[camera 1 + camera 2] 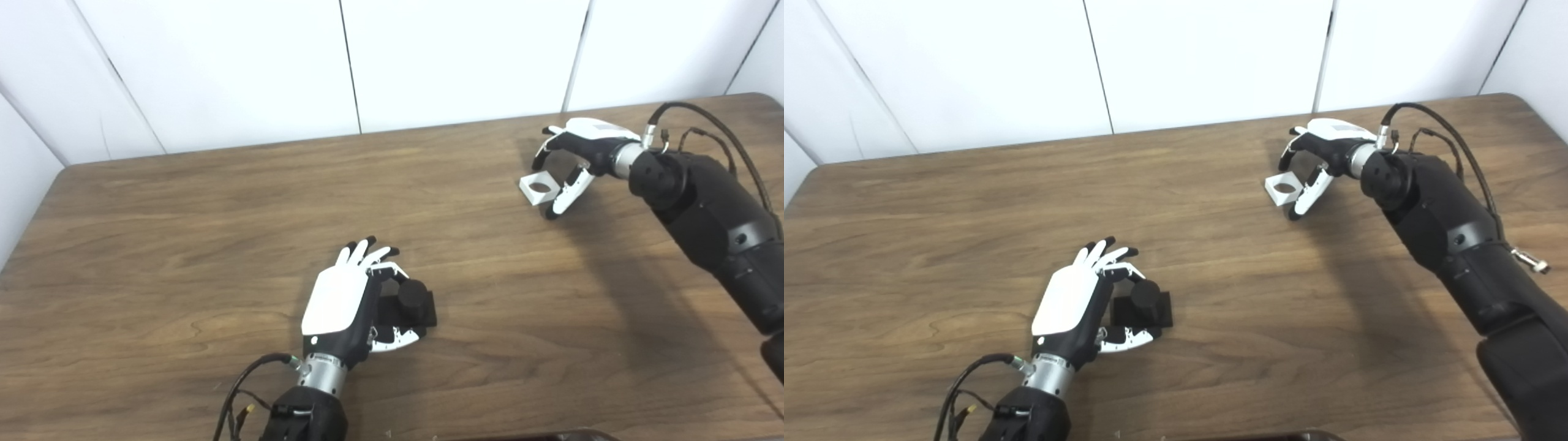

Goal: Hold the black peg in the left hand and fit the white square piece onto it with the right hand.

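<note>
Left eye view shows both hands open: left hand (343, 306) around the black peg (413, 303), right hand (572, 159) beside the white square piece (539, 188), so neither looks grasped and fitting remains.

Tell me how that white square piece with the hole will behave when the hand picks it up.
The white square piece looks like a stiff, blocky part, so it probably won't flex. Its flat sides suggest it won't roll. Being small and hollowed by the hole, it is likely light and may skid on the smooth table as the right hand closes.
</note>
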